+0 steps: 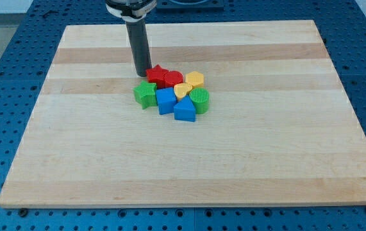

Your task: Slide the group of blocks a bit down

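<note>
A tight group of blocks sits a little above the middle of the wooden board point(189, 154). It holds a red star point(156, 74), a red round block point(173, 79), a yellow hexagon point(195, 79), a yellow heart point(183, 90), a green star point(145, 94), a blue cube point(165, 101), a blue triangle point(184, 110) and a green cylinder point(200, 101). My tip point(141, 72) stands at the group's upper left edge, right beside the red star and just above the green star.
The board lies on a blue perforated table point(3, 77) that shows on all sides. The rod rises from the tip to the view's top edge.
</note>
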Available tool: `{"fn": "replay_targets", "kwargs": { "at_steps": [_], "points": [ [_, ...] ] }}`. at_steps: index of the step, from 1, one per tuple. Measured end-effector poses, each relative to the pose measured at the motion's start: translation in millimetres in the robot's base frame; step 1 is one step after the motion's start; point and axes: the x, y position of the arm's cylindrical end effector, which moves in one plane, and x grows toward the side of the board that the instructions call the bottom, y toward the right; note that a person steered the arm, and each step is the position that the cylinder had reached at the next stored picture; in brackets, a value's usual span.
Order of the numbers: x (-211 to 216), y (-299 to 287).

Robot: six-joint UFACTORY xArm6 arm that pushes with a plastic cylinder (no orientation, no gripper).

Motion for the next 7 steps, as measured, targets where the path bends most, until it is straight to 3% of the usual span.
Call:
{"fn": "replay_targets", "kwargs": {
  "at_steps": [5,7],
  "points": [
    [25,25],
    [13,-14]
  ]
}}
